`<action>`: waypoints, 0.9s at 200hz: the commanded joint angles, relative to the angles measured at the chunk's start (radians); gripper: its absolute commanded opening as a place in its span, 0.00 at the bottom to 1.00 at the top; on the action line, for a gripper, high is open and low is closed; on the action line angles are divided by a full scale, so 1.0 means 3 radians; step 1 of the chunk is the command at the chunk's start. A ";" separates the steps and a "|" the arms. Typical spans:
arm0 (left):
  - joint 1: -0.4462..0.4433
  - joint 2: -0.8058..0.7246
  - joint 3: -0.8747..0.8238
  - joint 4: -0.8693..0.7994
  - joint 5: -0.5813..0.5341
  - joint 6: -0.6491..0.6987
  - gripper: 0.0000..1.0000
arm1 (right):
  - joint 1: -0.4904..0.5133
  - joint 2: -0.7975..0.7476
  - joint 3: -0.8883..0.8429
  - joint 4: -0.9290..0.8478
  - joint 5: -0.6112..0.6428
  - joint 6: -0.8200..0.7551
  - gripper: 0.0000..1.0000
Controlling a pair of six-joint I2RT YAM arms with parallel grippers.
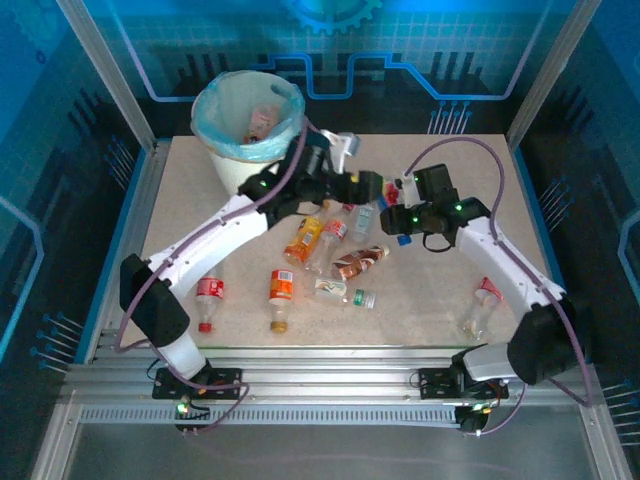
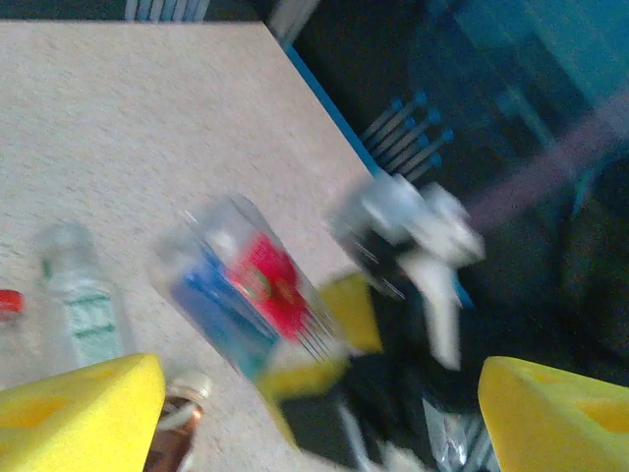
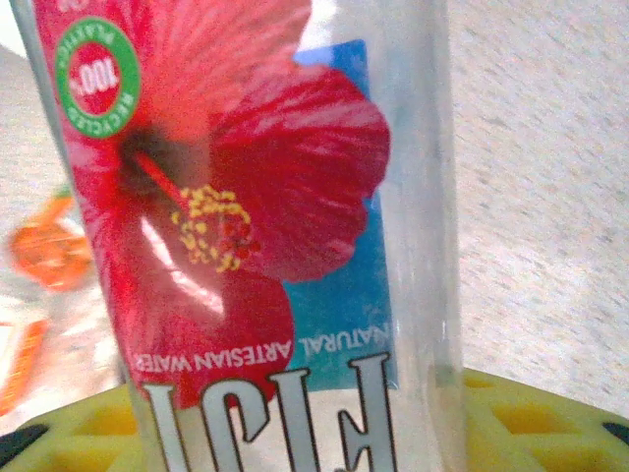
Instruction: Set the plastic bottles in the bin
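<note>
Not much is ticked off yet, tbh. One labelled bottle [image 1: 262, 121] can be made out inside the bin [image 1: 213, 130], parked at the far left of the counter [image 1: 440, 300]. Eight or so loose bottles [image 1: 281, 290] are left scattered mid-counter. The right tool [image 1: 402, 214] is clamped on a Fiji bottle [image 3: 246, 226], well apart from the bin. The left tool [image 2: 319, 403] is spread apart, nothing held.
</note>
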 commanded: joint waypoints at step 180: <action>0.0638 -0.1773 -0.1785 0.1762 0.0379 -0.0237 0.99 | 0.1399 -0.0147 0.0707 0.0742 0.0132 -0.0233 0.51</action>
